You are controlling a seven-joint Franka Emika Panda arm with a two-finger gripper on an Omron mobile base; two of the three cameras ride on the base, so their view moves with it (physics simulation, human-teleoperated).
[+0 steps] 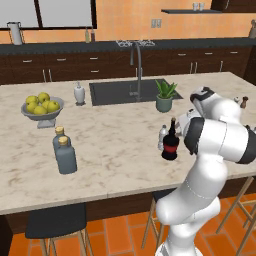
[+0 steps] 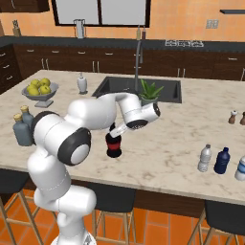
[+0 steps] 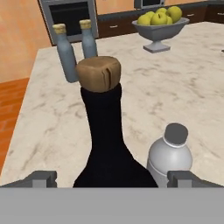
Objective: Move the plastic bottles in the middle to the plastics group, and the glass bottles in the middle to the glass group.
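The dark glass bottle (image 3: 109,144) with a tan cork stands upright on the marble counter (image 1: 115,150), close in front of the hand. My gripper (image 3: 113,178) is open. Its fingertips (image 3: 41,178) stand wide on either side of the bottle's round body, apart from it. From the side, the gripper (image 2: 115,131) sits at the top of the dark bottle (image 2: 114,145). One pale plastic bottle (image 3: 168,155) stands right beside the dark bottle (image 1: 170,143). The glass group (image 1: 64,150), two grey-blue corked bottles, is far left. The plastics group (image 2: 205,158) stands near the counter's right front edge.
A fruit bowl (image 1: 42,107) of apples, a white soap dispenser (image 1: 79,93), the sink (image 1: 125,92) with its faucet, and a potted plant (image 1: 165,96) sit farther back. Brown shakers (image 2: 233,116) stand at the right. A dark blue bottle (image 2: 221,161) stands in the plastics group. Stools line the front edge.
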